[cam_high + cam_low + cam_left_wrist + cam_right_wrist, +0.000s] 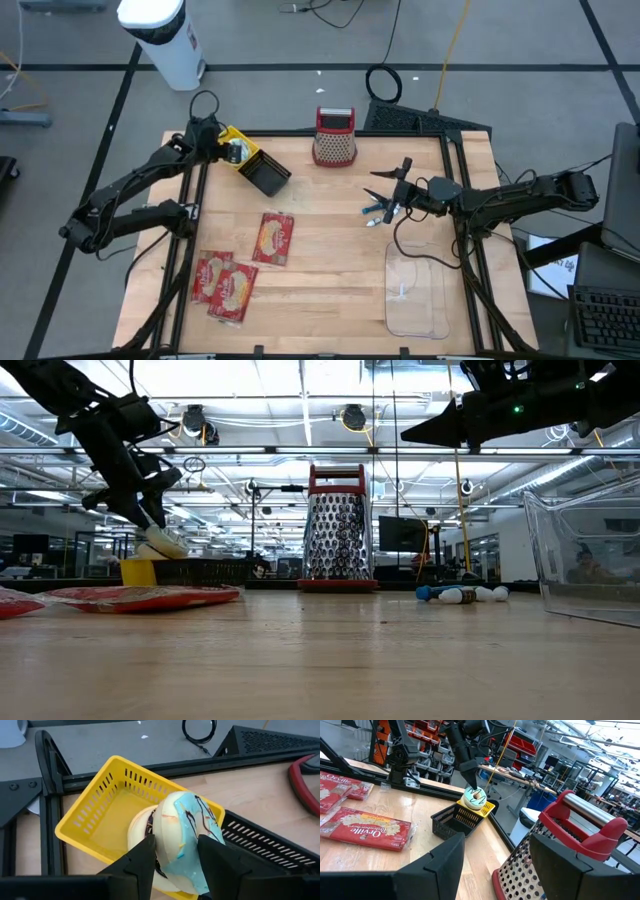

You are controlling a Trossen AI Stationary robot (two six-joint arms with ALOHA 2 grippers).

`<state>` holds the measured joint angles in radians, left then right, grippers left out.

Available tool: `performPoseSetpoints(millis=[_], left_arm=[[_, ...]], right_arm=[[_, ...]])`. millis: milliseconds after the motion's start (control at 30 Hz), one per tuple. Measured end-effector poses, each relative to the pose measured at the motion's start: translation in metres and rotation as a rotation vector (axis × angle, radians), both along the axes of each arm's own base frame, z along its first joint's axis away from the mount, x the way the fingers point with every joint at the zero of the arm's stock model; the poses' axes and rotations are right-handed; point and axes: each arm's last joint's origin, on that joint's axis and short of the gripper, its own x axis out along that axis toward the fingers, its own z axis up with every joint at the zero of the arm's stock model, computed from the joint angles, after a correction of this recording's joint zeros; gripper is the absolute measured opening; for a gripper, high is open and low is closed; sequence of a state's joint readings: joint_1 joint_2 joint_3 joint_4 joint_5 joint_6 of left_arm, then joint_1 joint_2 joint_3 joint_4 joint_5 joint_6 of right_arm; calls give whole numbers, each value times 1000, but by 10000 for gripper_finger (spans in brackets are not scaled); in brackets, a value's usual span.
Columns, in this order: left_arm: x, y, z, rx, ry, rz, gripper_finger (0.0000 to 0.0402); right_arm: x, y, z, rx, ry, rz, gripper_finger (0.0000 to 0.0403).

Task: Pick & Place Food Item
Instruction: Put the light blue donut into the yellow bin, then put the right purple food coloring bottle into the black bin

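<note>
Pale blue icing with dark stripes marks the doughnut (182, 837), which is clamped between the two fingers of the left gripper (175, 857) just above the yellow basket (97, 817) at the far left corner of the table (330, 280). In the left wrist view a second, cream-coloured round piece is seen behind the iced one; whether it is part of the same item cannot be told. In the low view the doughnut hangs a little above the basket's rim, so it is judged to be lifted clear or nearly so, though contact with the basket floor cannot be ruled out.

The pick is therefore taken as done or almost done, while the placing is not yet done. The destination is not given by the task sentence; the black basket (266, 177) lies just beside the yellow one, and a clear plastic tray (416, 292) sits near the right front of the table, so either could be meant.

The right gripper (385, 197) is held above the table near the grater (335, 137), its jaws parted with nothing between them, over a small blue and white object (374, 212). Three red packets (240, 268) lie untouched at the left front.
</note>
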<state>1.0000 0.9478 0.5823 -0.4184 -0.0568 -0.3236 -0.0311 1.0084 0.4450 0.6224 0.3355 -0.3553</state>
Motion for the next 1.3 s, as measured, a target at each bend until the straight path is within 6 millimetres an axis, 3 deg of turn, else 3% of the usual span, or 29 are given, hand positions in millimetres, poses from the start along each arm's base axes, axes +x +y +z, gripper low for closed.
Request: performPoseSetpoints(millis=[133,467,667,967,1300], left_arm=[[0,0,0,-5,-18,24,168],[0,0,0,-10,-29,25,308],[1,2,10,-1,-40,30,351],[5,-5,65,51,-104,-41,348],[16,-48,129,286,-444,-411,338]], right_arm=[[0,0,0,0,2,0,212],[0,0,-1,0,7,0,212],[0,0,-1,0,7,0,212],[0,0,-1,0,8,0,212],[0,0,-1,1,8,0,212]])
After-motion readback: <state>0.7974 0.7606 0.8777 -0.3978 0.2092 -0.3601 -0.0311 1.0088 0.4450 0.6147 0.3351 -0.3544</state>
